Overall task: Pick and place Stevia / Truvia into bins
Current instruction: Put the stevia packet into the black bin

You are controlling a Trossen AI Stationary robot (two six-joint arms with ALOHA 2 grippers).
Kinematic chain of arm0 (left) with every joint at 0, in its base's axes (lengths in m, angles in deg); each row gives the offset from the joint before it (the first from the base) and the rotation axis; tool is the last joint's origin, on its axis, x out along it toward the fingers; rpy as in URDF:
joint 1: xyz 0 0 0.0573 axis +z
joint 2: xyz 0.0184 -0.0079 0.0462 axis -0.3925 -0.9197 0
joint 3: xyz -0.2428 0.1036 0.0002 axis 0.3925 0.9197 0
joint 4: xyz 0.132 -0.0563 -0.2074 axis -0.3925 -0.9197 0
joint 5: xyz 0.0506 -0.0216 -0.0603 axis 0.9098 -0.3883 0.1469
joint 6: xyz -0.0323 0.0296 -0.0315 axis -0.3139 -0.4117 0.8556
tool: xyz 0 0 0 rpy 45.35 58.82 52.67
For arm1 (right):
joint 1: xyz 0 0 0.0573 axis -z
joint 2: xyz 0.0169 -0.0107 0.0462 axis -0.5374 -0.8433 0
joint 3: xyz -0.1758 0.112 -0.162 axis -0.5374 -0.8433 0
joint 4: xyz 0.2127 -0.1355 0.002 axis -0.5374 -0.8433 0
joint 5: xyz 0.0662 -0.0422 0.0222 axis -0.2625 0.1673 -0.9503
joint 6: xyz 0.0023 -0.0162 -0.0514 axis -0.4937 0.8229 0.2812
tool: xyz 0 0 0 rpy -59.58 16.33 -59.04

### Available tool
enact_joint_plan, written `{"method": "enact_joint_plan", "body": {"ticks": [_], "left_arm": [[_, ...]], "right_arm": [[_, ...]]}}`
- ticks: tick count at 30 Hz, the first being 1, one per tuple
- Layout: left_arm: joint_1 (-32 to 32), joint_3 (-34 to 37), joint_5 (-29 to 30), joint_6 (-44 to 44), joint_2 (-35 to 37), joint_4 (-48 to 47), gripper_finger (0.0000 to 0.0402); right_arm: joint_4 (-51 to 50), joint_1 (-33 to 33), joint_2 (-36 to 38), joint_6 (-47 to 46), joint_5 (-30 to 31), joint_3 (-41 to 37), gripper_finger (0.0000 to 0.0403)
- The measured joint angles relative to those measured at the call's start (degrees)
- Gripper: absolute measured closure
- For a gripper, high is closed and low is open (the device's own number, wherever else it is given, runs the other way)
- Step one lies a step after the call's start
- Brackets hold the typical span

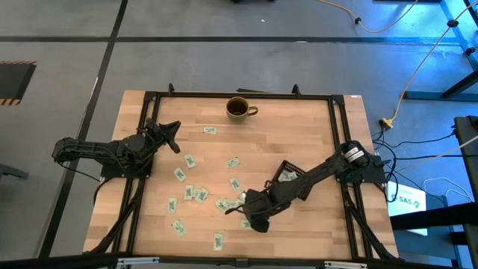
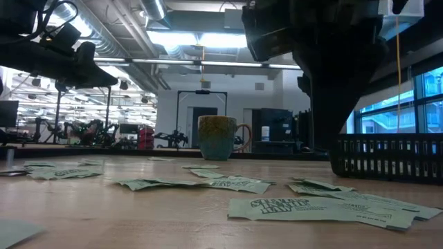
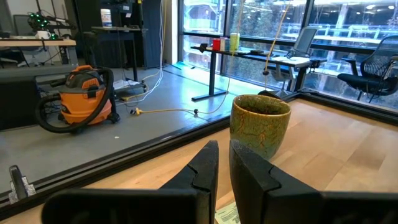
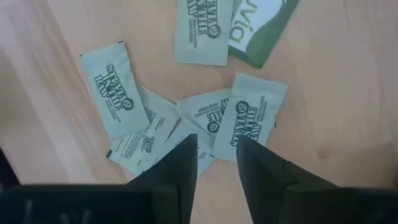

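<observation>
Hovering: right fingers (image 4: pixel 214 163) parted over sachets (image 4: pixel 247 124), lying flat, long axes mixed | left fingers (image 3: pixel 224 171) nearly together

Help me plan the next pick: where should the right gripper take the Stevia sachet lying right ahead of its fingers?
Probably from straight above, pinching the Stevia sachet across its narrow width. It lies flat, overlapping neighbouring sachets, so side access looks poor. The right gripper hangs over it, fingers apart.

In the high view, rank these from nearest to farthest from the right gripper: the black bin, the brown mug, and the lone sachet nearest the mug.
Measured from the right gripper, low over the sachet cluster near the table's front:
1. Black bin, just behind it, toward the right arm's base.
2. Lone sachet, farther back on the left half.
3. Brown mug, at the table's far edge.
</observation>
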Motion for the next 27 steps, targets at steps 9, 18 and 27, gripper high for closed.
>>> {"method": "enact_joint_plan", "body": {"ticks": [9,18,27], "left_arm": [[0.0,0.0,0.0,0.0,0.0,0.0,0.0368],[0.0,0.0,0.0,0.0,0.0,0.0,0.0368],[0.0,0.0,0.0,0.0,0.0,0.0,0.0368]], "right_arm": [[-1.5,0.0,0.0,-10.3,0.6,0.0,0.0291],[-2.5,1.9,-2.8,-24.0,-2.6,0.0,0.0291],[-2.3,2.0,-5.7,-24.1,-4.8,0.3,0.0291]]}}
